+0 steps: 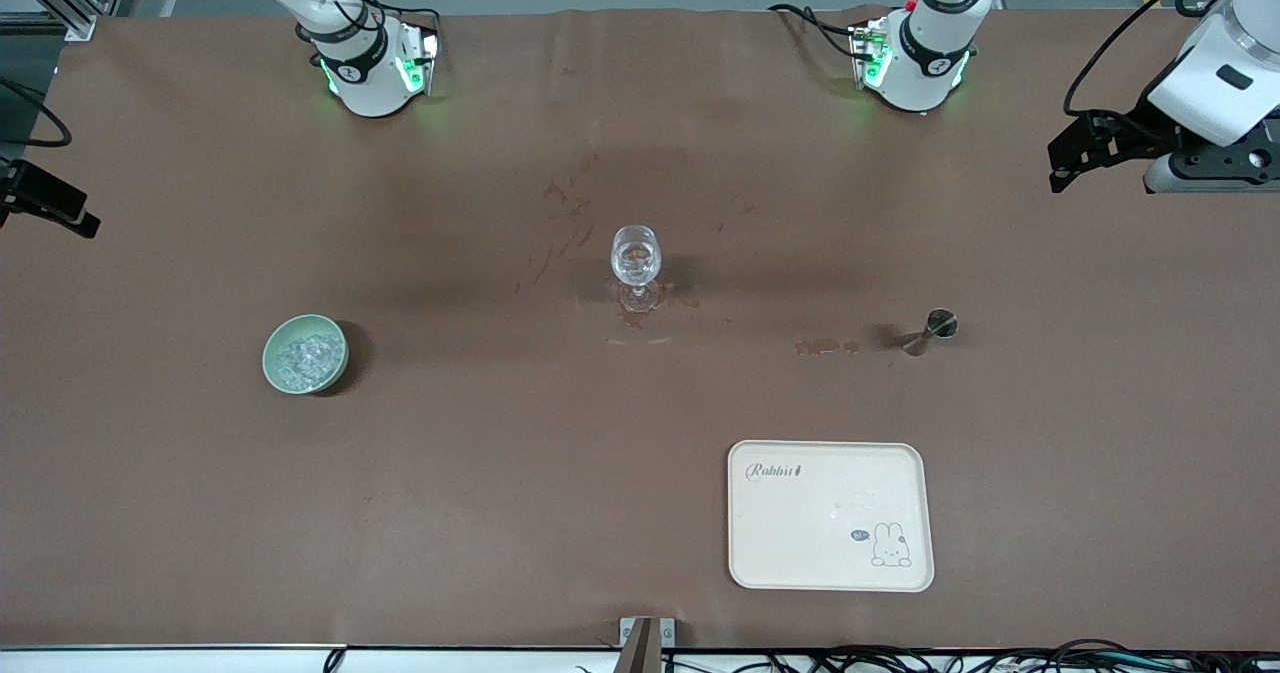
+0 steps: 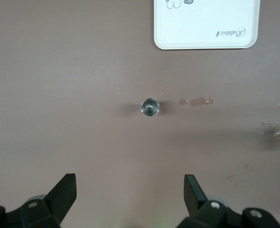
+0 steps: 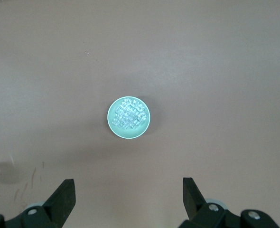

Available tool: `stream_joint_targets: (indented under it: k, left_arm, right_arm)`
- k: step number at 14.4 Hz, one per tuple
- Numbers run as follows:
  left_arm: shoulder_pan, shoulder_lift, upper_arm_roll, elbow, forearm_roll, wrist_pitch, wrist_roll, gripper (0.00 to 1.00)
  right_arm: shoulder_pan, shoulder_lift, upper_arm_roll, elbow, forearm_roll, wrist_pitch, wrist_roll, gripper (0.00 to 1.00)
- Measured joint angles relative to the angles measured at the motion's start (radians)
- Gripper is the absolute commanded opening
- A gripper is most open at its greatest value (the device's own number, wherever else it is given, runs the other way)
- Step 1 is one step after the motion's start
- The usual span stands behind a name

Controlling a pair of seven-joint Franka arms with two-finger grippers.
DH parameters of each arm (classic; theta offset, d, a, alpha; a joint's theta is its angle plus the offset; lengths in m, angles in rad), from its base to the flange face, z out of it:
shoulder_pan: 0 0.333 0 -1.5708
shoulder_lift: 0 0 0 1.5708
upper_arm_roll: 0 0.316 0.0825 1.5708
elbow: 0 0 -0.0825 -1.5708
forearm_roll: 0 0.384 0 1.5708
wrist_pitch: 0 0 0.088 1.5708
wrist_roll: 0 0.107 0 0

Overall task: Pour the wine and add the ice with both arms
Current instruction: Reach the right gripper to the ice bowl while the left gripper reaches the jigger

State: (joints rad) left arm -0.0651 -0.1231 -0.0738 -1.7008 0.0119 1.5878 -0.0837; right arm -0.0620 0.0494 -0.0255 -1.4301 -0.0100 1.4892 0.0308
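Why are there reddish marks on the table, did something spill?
It looks so. Reddish-brown stains lie on the brown table cover beside the small metal measuring cup, and more blotches surround the foot of the wine glass. The ice sits tidily in its green bowl.

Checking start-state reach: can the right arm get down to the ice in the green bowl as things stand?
Probably yes. The right gripper hangs open high over the table, the green bowl with its ice uncovered below it, and nothing stands beside the bowl. The left gripper, also open, waits over the small metal cup.
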Motion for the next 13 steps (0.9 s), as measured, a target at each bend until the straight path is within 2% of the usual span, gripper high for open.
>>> stream_joint_targets:
  k: [6,13]
  left_arm:
    - [0.017,0.031,0.003,0.028,-0.018,0.001,-0.035,1.0]
    - [0.131,0.207,0.013,0.073,-0.048,0.044,-0.033,1.0]
  right_arm:
    - [-0.001,0.0,-0.001,0.0,0.0,0.0,0.0,1.0]
    - [-0.002,0.0,-0.001,-0.003,0.0,-0.003,-0.001,1.0]
